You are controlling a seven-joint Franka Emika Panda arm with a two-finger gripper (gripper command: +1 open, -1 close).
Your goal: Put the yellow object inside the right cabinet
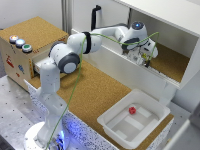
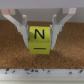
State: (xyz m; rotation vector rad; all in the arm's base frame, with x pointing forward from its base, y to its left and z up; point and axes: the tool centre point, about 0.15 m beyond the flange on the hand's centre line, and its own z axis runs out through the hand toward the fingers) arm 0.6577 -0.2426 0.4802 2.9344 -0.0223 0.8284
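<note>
The gripper (image 2: 39, 31) holds the yellow block (image 2: 40, 41) between its fingers, just above the cork floor near the front edge of the open cabinet (image 1: 172, 62), so the placing step seems near: lowering it, then letting go.

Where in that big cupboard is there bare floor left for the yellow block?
The right cabinet shows open cork floor to the exterior view's right of the gripper, which holds the yellow object. The white tray holds a red piece.
</note>
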